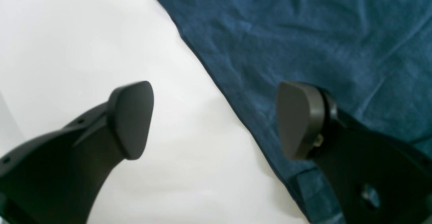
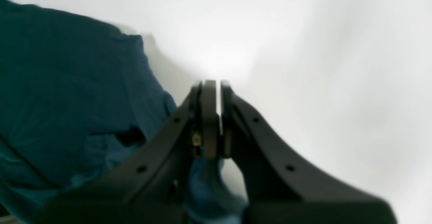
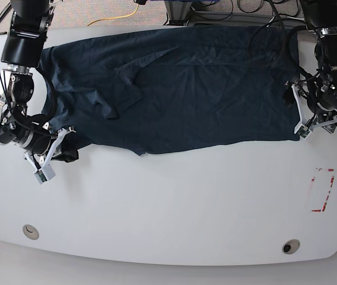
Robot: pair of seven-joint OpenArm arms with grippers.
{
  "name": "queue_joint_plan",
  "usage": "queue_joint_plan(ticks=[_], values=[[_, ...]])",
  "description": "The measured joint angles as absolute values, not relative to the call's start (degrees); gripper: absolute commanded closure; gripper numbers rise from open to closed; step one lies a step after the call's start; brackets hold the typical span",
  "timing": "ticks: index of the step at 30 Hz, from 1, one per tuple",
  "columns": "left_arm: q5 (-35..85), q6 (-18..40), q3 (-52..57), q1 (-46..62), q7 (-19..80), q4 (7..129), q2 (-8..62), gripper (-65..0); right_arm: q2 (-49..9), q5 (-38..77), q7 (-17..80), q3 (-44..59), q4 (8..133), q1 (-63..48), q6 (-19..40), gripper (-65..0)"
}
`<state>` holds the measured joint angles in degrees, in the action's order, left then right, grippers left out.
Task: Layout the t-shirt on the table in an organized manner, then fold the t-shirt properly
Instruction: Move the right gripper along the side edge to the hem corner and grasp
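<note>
Here the t-shirt (image 3: 180, 89) lies spread across the upper half of the base view on the table (image 3: 174, 208), wrinkled, with a loose fold at upper left. The left gripper (image 1: 214, 121) hangs with jaws wide apart astride the shirt's edge; the right gripper (image 2: 213, 119) is pressed together on a pinch of cloth (seen bunched beneath it). Soft, light and limp, the fabric should be taken at hems or corners.
</note>
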<state>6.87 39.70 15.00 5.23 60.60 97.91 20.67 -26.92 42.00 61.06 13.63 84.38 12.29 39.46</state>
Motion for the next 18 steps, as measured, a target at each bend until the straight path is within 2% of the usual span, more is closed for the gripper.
queue_joint_plan(ticks=[18], values=[[6.9,39.7,15.1,5.4,60.6,97.9,20.7,-52.5,-30.3,41.9,61.8,13.5,83.9,17.9,39.7,0.0]])
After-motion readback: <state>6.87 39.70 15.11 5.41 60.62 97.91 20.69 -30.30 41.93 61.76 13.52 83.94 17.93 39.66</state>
